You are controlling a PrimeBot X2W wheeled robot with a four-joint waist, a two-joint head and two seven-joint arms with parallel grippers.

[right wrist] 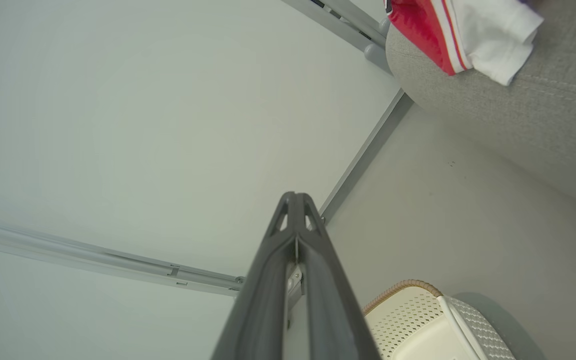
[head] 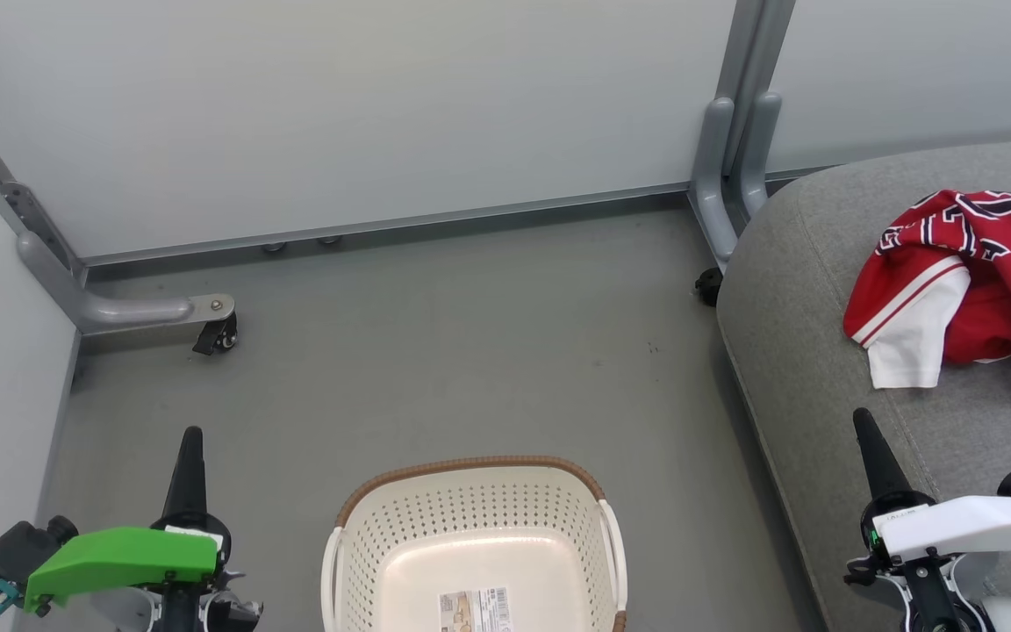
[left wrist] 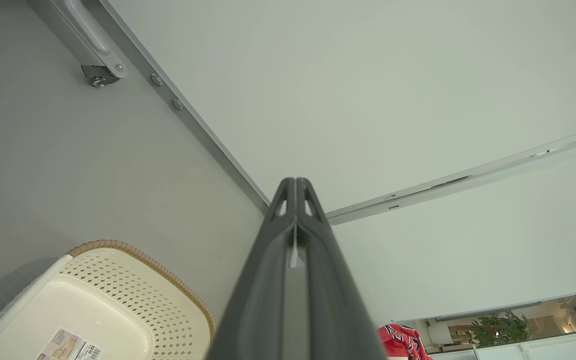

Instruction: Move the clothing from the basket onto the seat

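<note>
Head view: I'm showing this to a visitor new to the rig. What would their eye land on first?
First the heap of red clothing with white trim and black-and-white lettering, lying on the large grey fabric seat at the right. Next the cream-white perforated plastic basket with a brown rim at bottom centre, no clothing visible inside, between the shut left gripper under its bright green cover and the shut right gripper.

Head view: the basket (head: 470,505) is cut by the bottom edge, its near rim out of frame. Print on the label (head: 475,612) on its floor is too small to read. The clothing (head: 988,272) runs off the right edge — lettering folded and illegible, and the boundary between garments cannot be told. The seat (head: 804,351) is cropped at right and bottom. Left wrist view: a corner of the clothing shows at the bottom edge, the remainder cut off.
</note>
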